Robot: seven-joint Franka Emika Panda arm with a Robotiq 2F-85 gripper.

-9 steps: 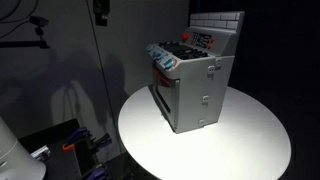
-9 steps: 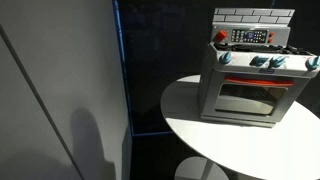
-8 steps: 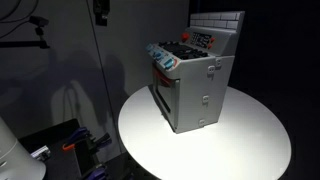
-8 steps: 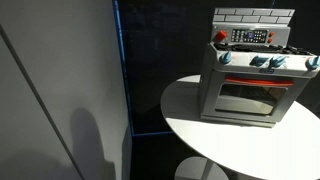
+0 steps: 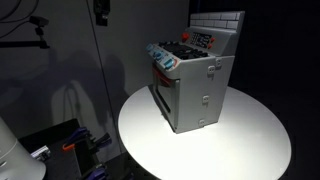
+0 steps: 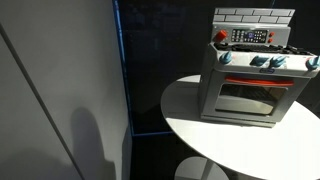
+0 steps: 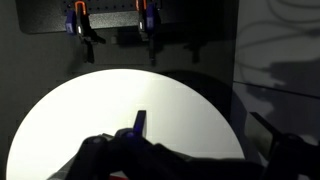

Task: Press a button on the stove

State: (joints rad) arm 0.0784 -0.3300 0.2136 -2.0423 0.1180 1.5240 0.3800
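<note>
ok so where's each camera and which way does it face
Exterior view: high, looking down at the stove side-on, on the table; robot's pale base at lower left.
Exterior view: lower, facing the oven door; no robot.
Wrist view: above the table, facing bench clamps; dim shapes below, unclear.
Shared: the table in all; the stove in both exterior views.

A: Any robot body visible?
B: Part of its pale base at the lower left of the first exterior view; in the wrist view, at 6 o'clock: gripper (image 7: 190,158), black, mostly silhouette.
A: Details?
B: Dark fingers (image 7: 97,148): the tip of one a thin upright strip (image 7: 140,122) with bluish sheen, the other at the lower right. Screws and markings are too dark to tell.
</note>
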